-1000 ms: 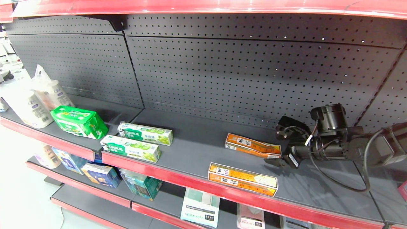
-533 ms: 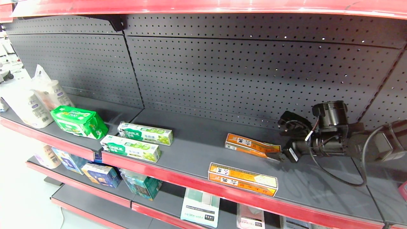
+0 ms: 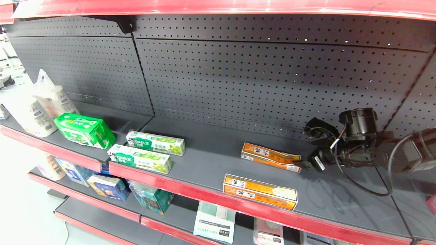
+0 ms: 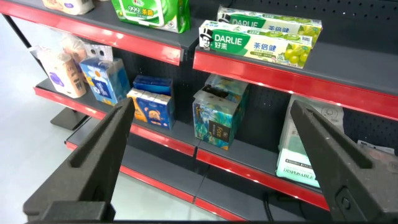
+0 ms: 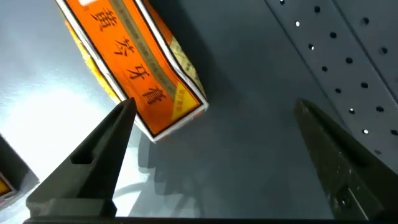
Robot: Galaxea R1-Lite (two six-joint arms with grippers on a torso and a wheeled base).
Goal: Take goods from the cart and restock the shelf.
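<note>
Holding the right claw [image 3: 308, 145] spread wide open over the right part of the grey shelf [image 3: 211, 149], with nothing between its fingers. Pointing the lower finger at the right end of the rear orange box [image 3: 270, 157], just beside it (touching or not, hard to tell), and the upper finger toward the pegboard back [image 3: 272, 78]. Seeing from the right wrist that same box end [image 5: 134, 68] lying close to one finger, well apart from the other. Showing the rear orange box lying flat about midway back on the shelf, and the front orange box [image 3: 260, 191] lying flat along the red front edge, apart from the first. Showing farther left two toothpaste boxes [image 3: 155, 143], one behind the other, then a green pack [image 3: 85, 130] and bagged white bottles [image 3: 37, 109] on the next section. Hanging the left claw [image 4: 211, 106] open as well, gripping nothing, lower down out in front of the shelving, facing a teal box [image 4: 217, 118] and blue boxes [image 4: 152, 106] on the shelf below.
</note>
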